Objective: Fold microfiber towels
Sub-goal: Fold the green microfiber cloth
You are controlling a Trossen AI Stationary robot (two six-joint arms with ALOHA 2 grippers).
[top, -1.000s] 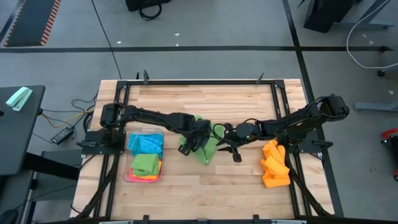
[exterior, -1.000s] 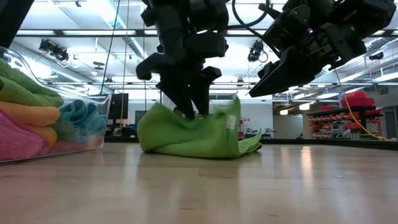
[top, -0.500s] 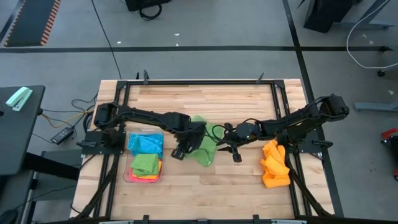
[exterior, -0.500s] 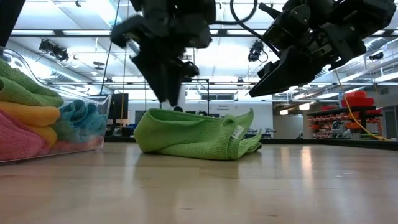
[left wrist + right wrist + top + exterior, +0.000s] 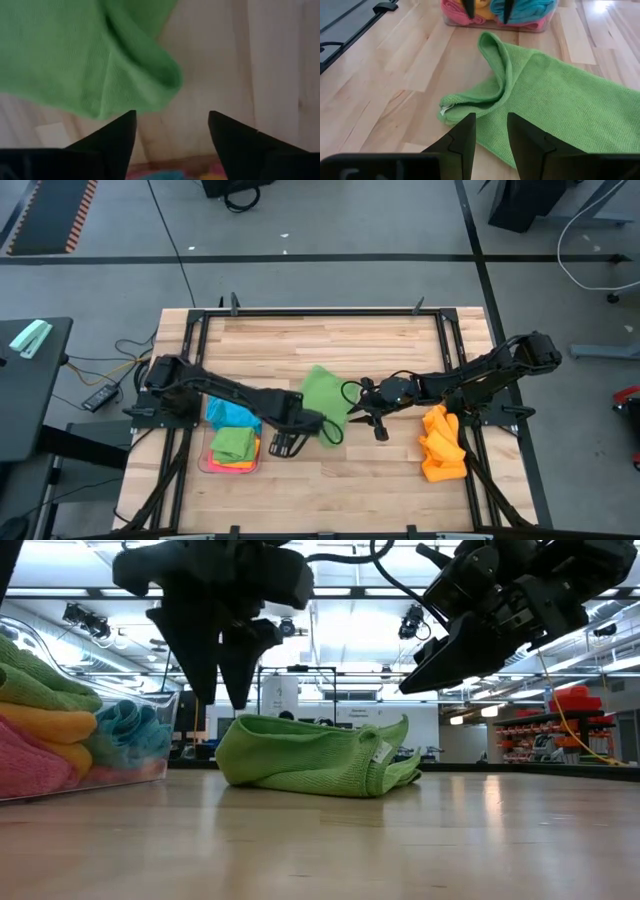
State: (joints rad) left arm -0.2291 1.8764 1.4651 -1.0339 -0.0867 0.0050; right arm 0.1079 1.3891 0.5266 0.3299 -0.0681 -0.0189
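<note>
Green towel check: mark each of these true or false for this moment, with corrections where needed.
1. The green towel lies on the table, held by neither gripper. True.
2. The left gripper is clamped on it. False: its fingers stand open, empty, between the towel and the clear tray.
3. The right gripper is above the towel's edge. True.
4. Orange towels sit inside the tray. False: that pile lies on the table under the right arm.
</note>
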